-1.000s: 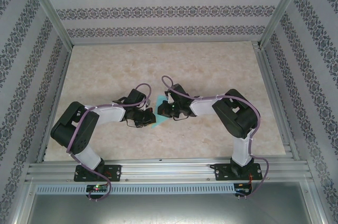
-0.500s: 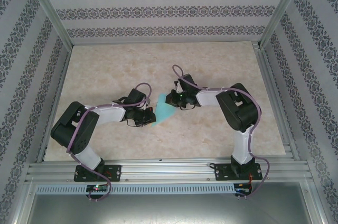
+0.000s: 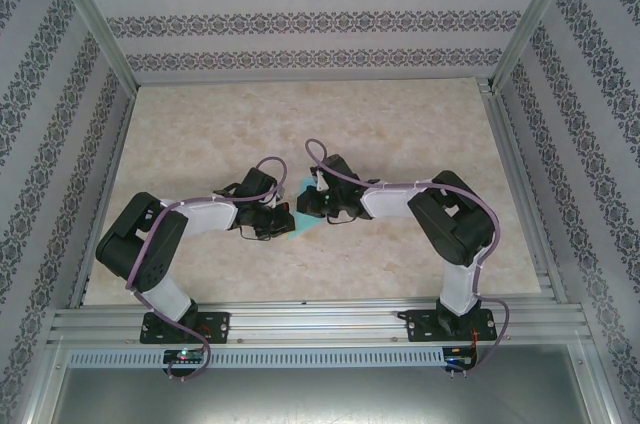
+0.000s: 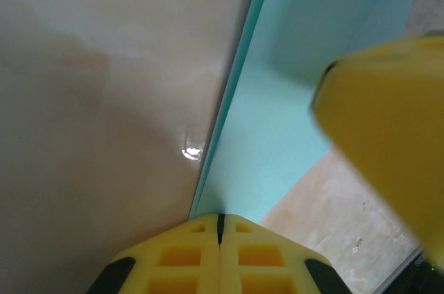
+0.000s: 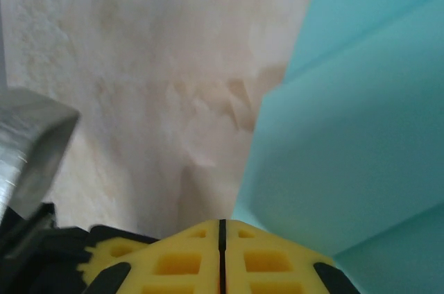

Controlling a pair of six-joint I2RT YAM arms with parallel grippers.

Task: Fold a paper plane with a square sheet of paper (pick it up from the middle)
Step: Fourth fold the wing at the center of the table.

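In the middle of the beige marble-look table point(image 3: 400, 124), the thin turquoise paper sheet point(image 3: 300, 227) (already partly folded) is lying between both grippers. The left gripper point(image 4: 220, 221) is pressing its yellow pads together at the paper's corner. The right gripper point(image 5: 222, 223) is doing likewise at its edge. Can't tell if either's actually pinching it.

Sheet of paper point(image 5: 361, 134): thin turquoise paper, matt and smooth, with sharp creases and overlapping layers.
Table top point(image 4: 104, 100): beige marbled surface, smooth, low sheen, with one bright glint beside the paper's edge.
Left gripper point(image 4: 220, 219) and right gripper point(image 5: 222, 225): yellow moulded pads, matt, with recessed pockets, backed by black plastic.
Arm casings point(image 3: 450, 224): black and white plastic, slightly glossy.
Frame rail point(image 3: 320, 322), 6 o'clock in the top view: silver grooved metal, satin finish.
Walls point(image 3: 300, 14), 12 o'clock: printed patterned covering, matt.
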